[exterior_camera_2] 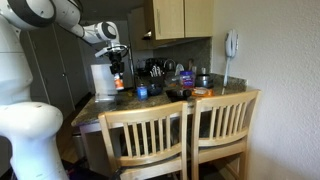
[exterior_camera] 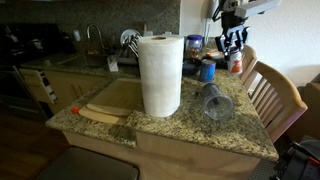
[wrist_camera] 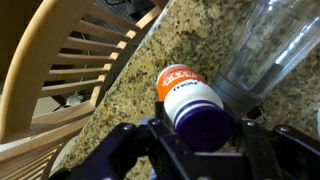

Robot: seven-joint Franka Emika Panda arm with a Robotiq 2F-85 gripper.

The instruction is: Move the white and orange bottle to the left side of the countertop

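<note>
Reading wrist view left to right: chair (wrist_camera: 60,70) back, counter (wrist_camera: 120,110), bottle (wrist_camera: 190,92), jar (wrist_camera: 268,45) lying on its side. Bottle status: clamped in gripper (wrist_camera: 197,135), pinched between fingers (wrist_camera: 135,150) at white end, from both sides. Shows orange band at far end, clear of pads.

Reading exterior view same way: roll (exterior_camera: 160,75) mid-counter, jar (exterior_camera: 217,102), then bottle (exterior_camera: 236,65) under gripper (exterior_camera: 233,42), at right end of counter in that view, near chair. Not resting on granite but lifted.

Handling, judged: looks small and plastic, so probably light, stiff, not fragile. Probably slippery too, with smooth round wall; could twist or slide under weak pinch. Best taken across white body near top, as held now; firm squeeze, no crushing.

Orientation: hangs with long axis vertical, in line with gripper approach. Points orange end down at counter, white end up into fingers. Must clear jar and roll on way left; better kept upright.
</note>
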